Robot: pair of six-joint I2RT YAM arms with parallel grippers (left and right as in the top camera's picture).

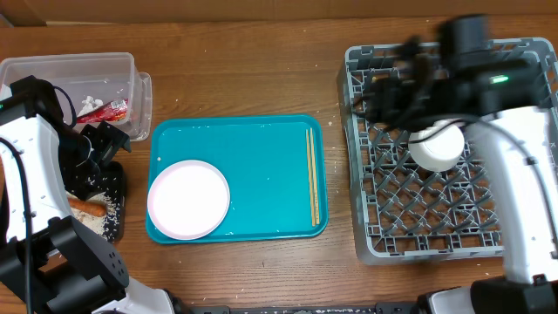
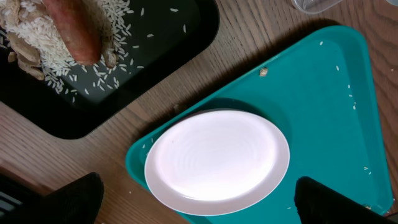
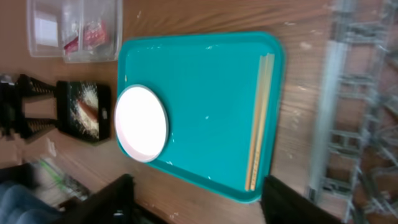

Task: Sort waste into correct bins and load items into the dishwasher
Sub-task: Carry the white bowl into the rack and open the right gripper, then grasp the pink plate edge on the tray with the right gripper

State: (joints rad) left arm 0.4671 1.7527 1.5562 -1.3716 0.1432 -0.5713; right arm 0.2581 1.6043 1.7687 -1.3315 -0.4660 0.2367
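No lettering, brand, number or sign can be read on any surface in view. Any print on the red snack wrapper (image 1: 112, 109), lying in the clear tub (image 1: 52, 61), is too small and blurred to make out.

Overhead, my right arm (image 1: 488, 83) is a blur over the far side of the rack (image 1: 436, 235). It covers part of a white round dish (image 1: 438, 148), and I can't tell whether that is a cup or a bowl. My left arm (image 1: 26, 148) hides much of the black tray (image 1: 120, 192) and the left end of the tub (image 1: 52, 74). On the left wrist camera the carrot (image 2: 74, 31) runs off the picture's top edge. On the right wrist camera the rack is blurred, and the tub's contents are too small to name.
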